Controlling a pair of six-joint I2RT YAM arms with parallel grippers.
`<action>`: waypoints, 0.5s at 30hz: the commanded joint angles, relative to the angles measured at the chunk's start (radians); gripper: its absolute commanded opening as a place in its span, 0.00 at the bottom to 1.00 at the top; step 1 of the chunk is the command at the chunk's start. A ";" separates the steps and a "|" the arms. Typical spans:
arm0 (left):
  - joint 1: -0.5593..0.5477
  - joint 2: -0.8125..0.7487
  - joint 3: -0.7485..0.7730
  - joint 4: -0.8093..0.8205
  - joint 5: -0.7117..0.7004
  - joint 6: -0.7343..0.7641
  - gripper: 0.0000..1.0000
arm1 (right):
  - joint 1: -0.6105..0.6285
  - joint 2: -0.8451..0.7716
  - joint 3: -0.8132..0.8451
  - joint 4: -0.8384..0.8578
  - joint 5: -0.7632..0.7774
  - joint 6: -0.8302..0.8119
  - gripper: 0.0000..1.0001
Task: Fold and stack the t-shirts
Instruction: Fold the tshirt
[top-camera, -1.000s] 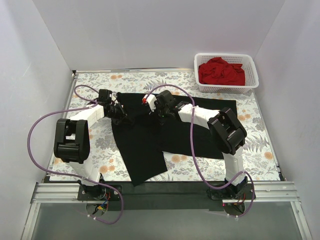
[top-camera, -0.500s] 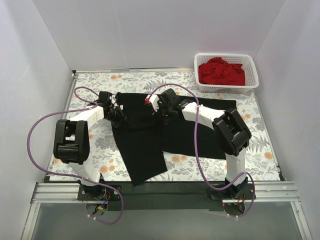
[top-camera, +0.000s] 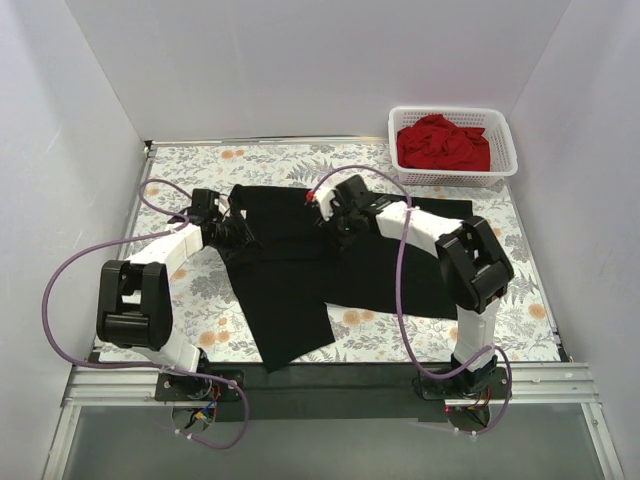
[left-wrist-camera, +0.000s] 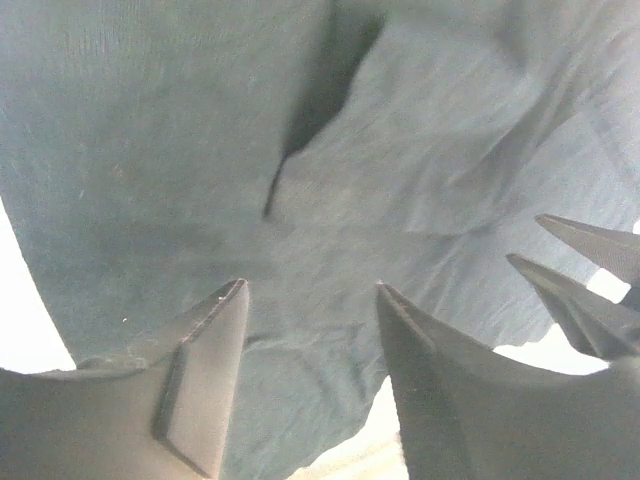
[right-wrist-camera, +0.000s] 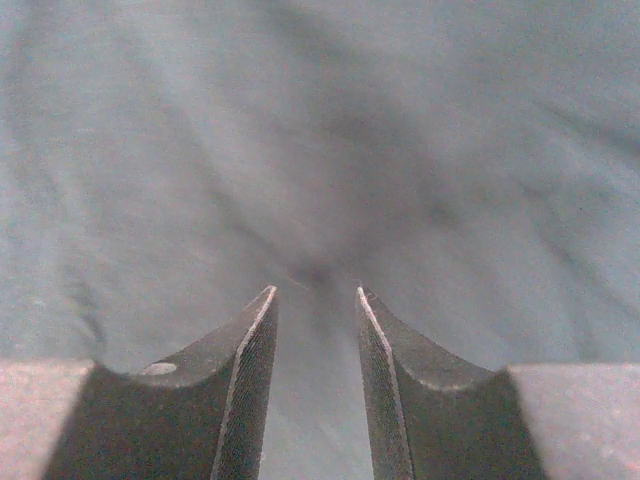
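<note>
The black t-shirt (top-camera: 300, 270) lies spread and partly folded on the floral table (top-camera: 503, 318). It fills the left wrist view (left-wrist-camera: 200, 150) and the right wrist view (right-wrist-camera: 320, 130). My left gripper (top-camera: 237, 232) is over the shirt's left edge, jaws open, with cloth and the cloth's edge showing between the fingers (left-wrist-camera: 205, 380). My right gripper (top-camera: 338, 222) is low over the shirt's upper middle, jaws a narrow gap apart, fingertips (right-wrist-camera: 255, 330) close to the cloth with a small dark pucker just beyond them. The red t-shirt (top-camera: 442, 143) lies bunched in the basket.
The white lattice basket (top-camera: 505, 165) stands at the back right corner of the table. White walls close in the left, back and right sides. Purple cables loop from both arms over the table's left side and the shirt's middle.
Both grippers have moved apart, the left one leftward and the right one rightward. The shirt's outline is almost unchanged.
</note>
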 joint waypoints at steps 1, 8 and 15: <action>0.009 -0.013 0.098 0.036 -0.068 -0.011 0.57 | -0.132 -0.112 -0.021 0.005 0.038 0.102 0.38; 0.041 0.225 0.351 0.065 -0.157 -0.004 0.58 | -0.454 -0.221 -0.168 0.103 0.065 0.367 0.38; 0.043 0.453 0.588 0.091 -0.251 0.014 0.48 | -0.730 -0.218 -0.222 0.179 0.046 0.499 0.39</action>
